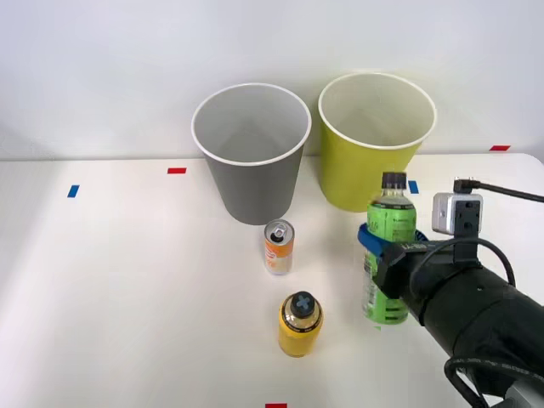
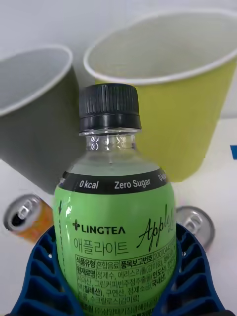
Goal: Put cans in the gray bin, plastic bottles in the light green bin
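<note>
My right gripper (image 1: 384, 248) is shut on a clear plastic bottle (image 1: 391, 217) with a green label and a black cap, held upright at the table's right. In the right wrist view the blue ribbed fingers (image 2: 42, 276) clasp the bottle (image 2: 116, 217) on both sides. Beyond it stand the light green bin (image 1: 361, 174) (image 2: 197, 113) and, to its left, the gray bin (image 1: 251, 183) (image 2: 34, 128). An orange-and-white can (image 1: 279, 246) (image 2: 24, 217) stands upright in front of the gray bin. A second can's silver top (image 2: 196, 224) shows just past the bottle. A short yellow bottle (image 1: 300, 325) with a black cap stands nearer me.
Small blue tape marks (image 1: 73, 191) and red ones (image 1: 177, 170) lie on the white table (image 1: 127, 289). Both bins stand near the table's far edge against a pale wall. A cable (image 1: 501, 191) loops off my wrist camera.
</note>
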